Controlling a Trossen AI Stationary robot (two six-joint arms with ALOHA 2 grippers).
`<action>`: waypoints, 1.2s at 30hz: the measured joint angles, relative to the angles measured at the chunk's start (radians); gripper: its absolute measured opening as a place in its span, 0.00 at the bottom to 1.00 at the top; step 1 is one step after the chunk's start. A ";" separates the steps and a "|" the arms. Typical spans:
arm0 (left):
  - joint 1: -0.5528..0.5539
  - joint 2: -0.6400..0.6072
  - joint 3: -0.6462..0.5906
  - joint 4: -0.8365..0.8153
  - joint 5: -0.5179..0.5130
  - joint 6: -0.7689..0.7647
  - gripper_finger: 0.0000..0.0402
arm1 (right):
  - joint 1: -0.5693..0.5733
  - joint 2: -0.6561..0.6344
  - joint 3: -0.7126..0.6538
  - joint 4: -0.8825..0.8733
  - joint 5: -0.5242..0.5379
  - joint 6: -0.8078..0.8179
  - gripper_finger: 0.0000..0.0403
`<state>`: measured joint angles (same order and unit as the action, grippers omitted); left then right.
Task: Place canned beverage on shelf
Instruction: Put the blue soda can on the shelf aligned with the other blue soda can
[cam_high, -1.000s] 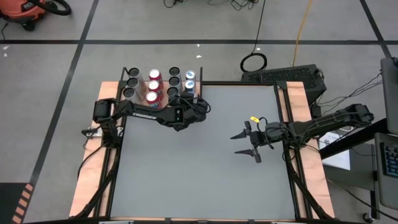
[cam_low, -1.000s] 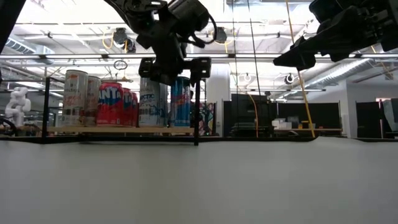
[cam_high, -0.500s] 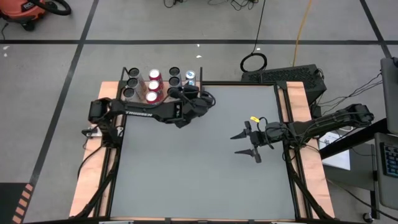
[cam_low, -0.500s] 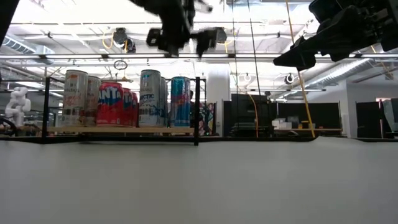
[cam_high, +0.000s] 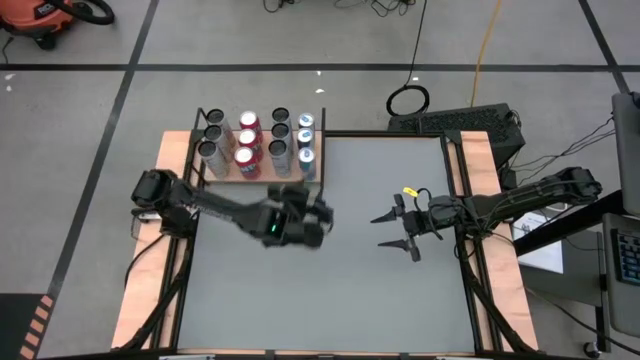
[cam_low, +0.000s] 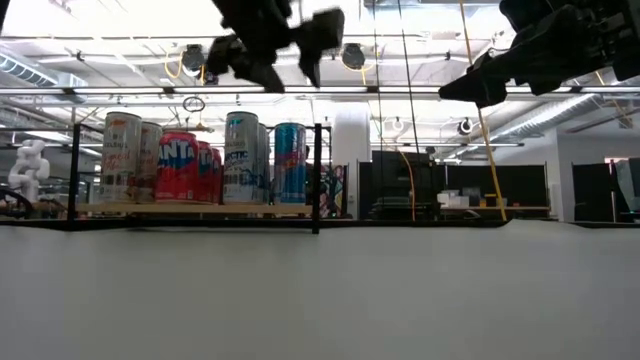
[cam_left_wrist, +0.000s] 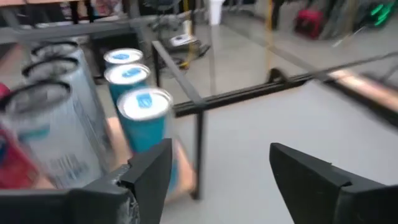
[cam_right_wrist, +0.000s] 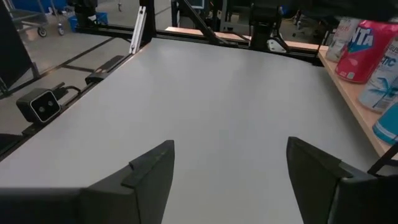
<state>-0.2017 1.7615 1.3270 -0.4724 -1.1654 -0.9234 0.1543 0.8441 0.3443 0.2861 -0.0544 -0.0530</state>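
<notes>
1. My left gripper (cam_high: 312, 222) is up in the air over the grey table (cam_high: 330, 290), near the shelf (cam_high: 222, 178) but not touching it.
2. Its two fingers (cam_left_wrist: 152, 171) are spread apart with nothing between them. It holds no can.
3. The shelf sits at the far left corner of the table. It is a light wood board with thin black posts (cam_low: 317, 178).
4. The cans stand upright on the shelf in rows. None has tipped over.
5. From above I see grey cans (cam_high: 208, 152) on the left, red cans (cam_high: 243, 157) in the middle, then dark-topped cans, and blue cans (cam_high: 306, 157) on the right.
6. In the low view, a tall pale can (cam_low: 240, 158) and a blue can (cam_low: 290, 163) stand side by side next to the corner post. A short red can (cam_low: 178, 167) is to their left.
7. My left wrist camera looks at three blue cans (cam_left_wrist: 144, 127) in a line, right beside a black post.
8. My right gripper (cam_high: 398, 230) waits over the right side of the table, well away from the shelf.
9. Its fingers (cam_right_wrist: 152, 174) are apart too, and I see only bare table between them.
10. In the low view both my arms hang high, above the tops of the cans.
</notes>
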 joint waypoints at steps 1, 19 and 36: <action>-0.026 0.000 -0.014 0.006 -0.016 -0.037 0.66 | 0.000 -0.002 0.000 -0.002 0.000 -0.004 0.60; 0.059 0.007 -0.188 0.049 0.010 -0.195 0.60 | 0.000 -0.003 0.000 0.007 0.004 0.018 0.60; 0.150 0.074 -0.190 0.163 0.074 -0.067 0.60 | 0.000 -0.003 0.000 0.025 0.005 0.023 0.60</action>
<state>-0.0515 1.8351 1.1370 -0.3098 -1.0916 -0.9901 0.1543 0.8413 0.3439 0.3107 -0.0498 -0.0303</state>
